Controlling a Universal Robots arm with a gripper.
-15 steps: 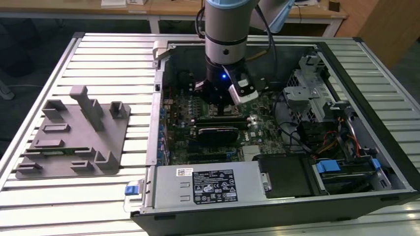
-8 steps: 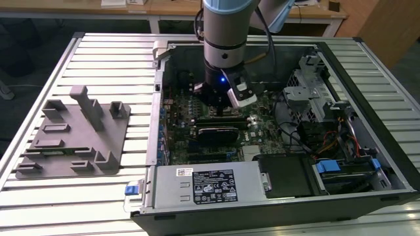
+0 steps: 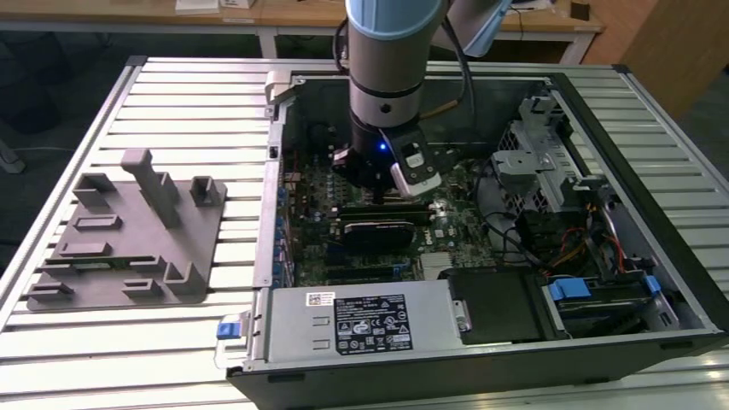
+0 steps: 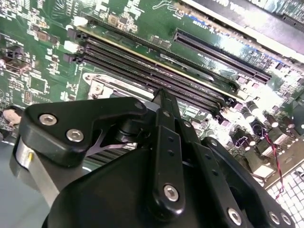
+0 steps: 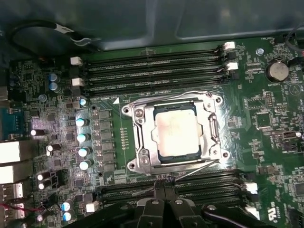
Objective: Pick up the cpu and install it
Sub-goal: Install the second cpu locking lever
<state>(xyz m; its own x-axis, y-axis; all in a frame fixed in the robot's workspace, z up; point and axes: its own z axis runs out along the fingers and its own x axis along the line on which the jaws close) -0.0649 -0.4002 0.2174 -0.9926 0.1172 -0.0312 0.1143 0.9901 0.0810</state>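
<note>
Cpu is seen seated in the metal socket frame on the green motherboard, one silvery square chip lying flat inside the bracket, in the first wrist view. Two banks of memory slots are counted around it: one bank on the far side of the socket, another between the socket and the tool. One round coin battery is spotted near a corner of the board.

Tool is shown clenched, its two black fingertips pressed together with nothing between them, hovering just beside the socket's edge over the near memory slots. In the second wrist view the tool is seen from behind, linkages folded in, tips above the long slots.

In the exterior view, one arm is reaching down into one open computer case, which rests on a slatted metal surface. One grey fixture plate is lying on the exterior view's left, well apart from the case.
</note>
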